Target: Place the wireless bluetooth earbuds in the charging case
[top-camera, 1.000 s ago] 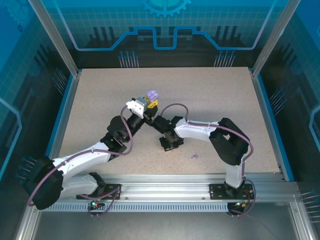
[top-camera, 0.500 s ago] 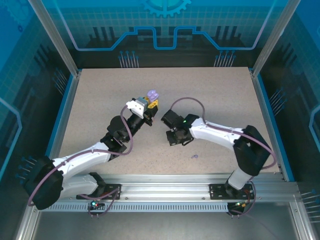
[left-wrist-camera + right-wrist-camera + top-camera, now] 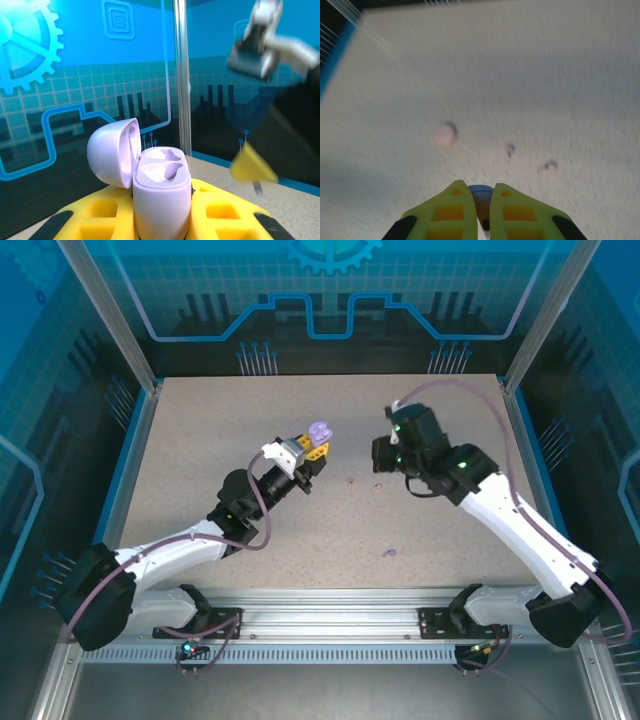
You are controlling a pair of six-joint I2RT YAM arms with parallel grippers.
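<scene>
Left tool (image 3: 161,220), right tool (image 3: 481,207): both clamped.

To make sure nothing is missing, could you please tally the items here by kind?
lilac plastic charging case, lid open: 1
tiny lilac earbuds: 2
small blurred bits, possibly earbuds: 3
Total: 6

Back & left of surface (image 3: 190,430) lie open up to enclosure walls (image 3: 330,340). Gap btwn left gripper (image 3: 316,445), w/ open case (image 3: 320,430) held up, & right gripper (image 3: 477,187) is passable; two tiny bits (image 3: 350,481) lie under it, lilac bud (image 3: 390,553) nearer front.
</scene>
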